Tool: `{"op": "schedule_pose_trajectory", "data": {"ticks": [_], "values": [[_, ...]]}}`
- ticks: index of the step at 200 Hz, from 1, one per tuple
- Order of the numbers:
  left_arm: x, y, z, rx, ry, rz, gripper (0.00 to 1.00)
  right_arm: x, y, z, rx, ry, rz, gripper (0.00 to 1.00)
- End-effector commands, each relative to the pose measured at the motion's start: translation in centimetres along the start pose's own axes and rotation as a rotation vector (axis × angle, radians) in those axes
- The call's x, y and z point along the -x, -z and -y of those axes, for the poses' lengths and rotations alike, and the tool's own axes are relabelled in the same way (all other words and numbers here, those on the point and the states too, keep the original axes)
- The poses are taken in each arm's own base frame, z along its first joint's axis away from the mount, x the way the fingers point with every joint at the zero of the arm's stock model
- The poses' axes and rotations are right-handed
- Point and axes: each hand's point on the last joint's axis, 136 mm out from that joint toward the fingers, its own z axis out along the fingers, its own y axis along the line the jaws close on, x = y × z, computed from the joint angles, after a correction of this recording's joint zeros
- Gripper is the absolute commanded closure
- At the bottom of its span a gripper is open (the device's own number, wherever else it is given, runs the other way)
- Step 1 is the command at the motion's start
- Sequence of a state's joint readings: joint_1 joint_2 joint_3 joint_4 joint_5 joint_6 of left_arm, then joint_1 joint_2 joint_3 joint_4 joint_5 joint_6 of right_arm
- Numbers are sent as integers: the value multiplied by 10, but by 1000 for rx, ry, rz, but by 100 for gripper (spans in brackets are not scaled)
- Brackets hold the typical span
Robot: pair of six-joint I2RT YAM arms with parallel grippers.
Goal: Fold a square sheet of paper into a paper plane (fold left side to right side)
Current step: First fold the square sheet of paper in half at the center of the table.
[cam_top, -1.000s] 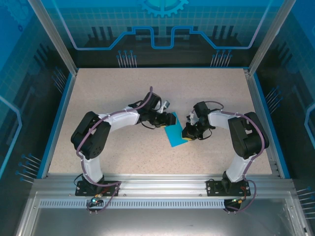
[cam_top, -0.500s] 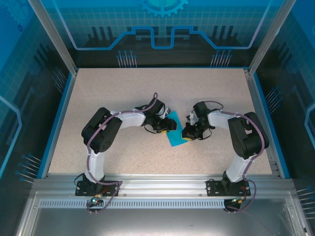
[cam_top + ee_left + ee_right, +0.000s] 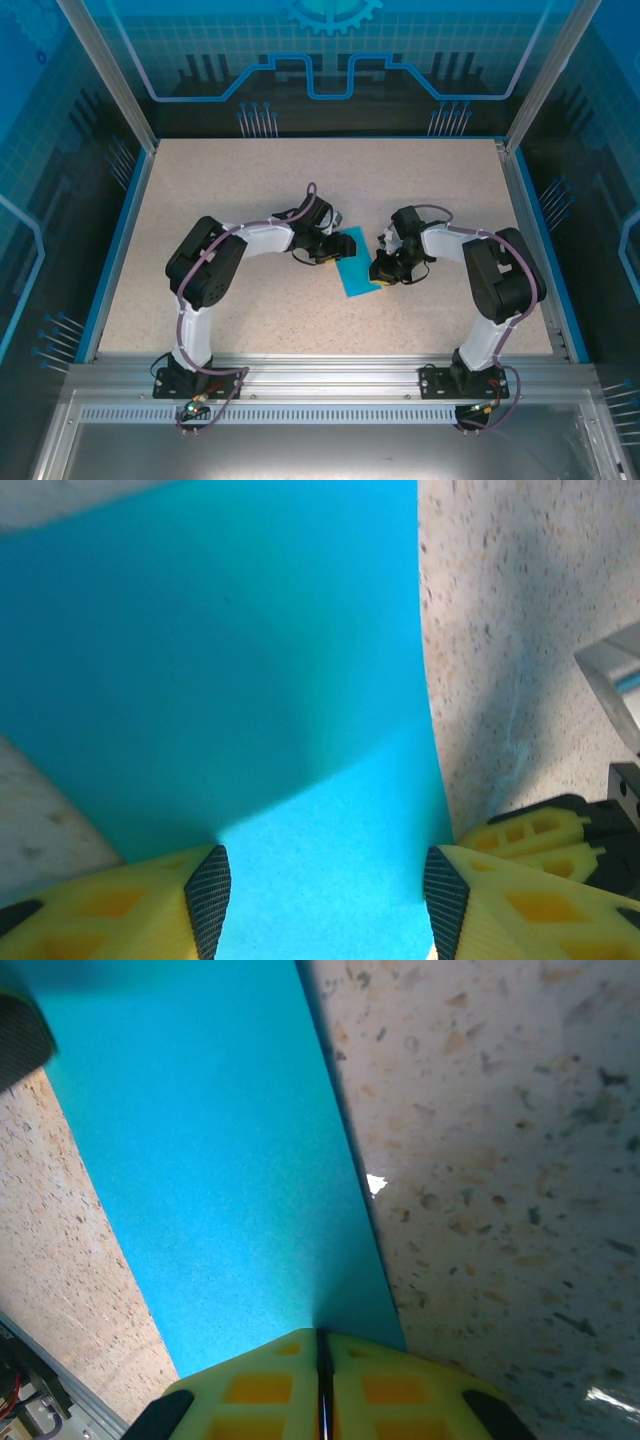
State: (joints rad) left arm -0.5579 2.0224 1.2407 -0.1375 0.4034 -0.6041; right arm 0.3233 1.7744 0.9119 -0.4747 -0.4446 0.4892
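The square sheet of paper [image 3: 355, 273] was thin, plain and teal-blue, without any mark on it. From the top camera it showed as a narrow four-sided shape, longer than it was wide. It lay a little slanted near the middle of the table [image 3: 220, 200], between the two grippers.

In the left wrist view the paper [image 3: 250, 660] had a darker upper zone and a brighter lower zone, with a slanted line between them. I could not tell if this line was a crease or only a shadow. In the right wrist view the paper [image 3: 210, 1140] was flat and smooth, and a thin dark shadow ran along its right edge.

The left gripper [image 3: 340, 247] was over the far end of the sheet. Its jaws stood apart [image 3: 325, 895], and the paper was visible between the black pads [image 3: 208, 885]. The right gripper [image 3: 380, 272] was at the right edge of the sheet with its yellow fingers pressed together [image 3: 322, 1370]. The tips met the paper's edge, but I could not tell if paper was caught between them.

The table was beige with dark speckles. A darker blue border strip [image 3: 118, 240] ran around it, and an aluminium rail [image 3: 320, 375] carried the arm bases. Transparent blue panels [image 3: 330, 50] with printed line patterns closed the cell.
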Motion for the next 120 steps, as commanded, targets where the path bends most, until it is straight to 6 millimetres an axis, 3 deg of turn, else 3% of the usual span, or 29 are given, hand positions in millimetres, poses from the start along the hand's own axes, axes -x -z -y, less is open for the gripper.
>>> {"op": "schedule_pose_trajectory", "data": {"ticks": [1, 76, 120], "values": [[24, 0, -36, 113, 46, 60, 41, -36, -21, 49, -219, -58, -124, 90], [47, 5, -61, 142, 86, 87, 40, -39, -22, 49, -224, -54, -131, 90], [64, 7, -65, 155, 71, 95, 40, -39, -23, 48, -225, -53, -134, 90]]}}
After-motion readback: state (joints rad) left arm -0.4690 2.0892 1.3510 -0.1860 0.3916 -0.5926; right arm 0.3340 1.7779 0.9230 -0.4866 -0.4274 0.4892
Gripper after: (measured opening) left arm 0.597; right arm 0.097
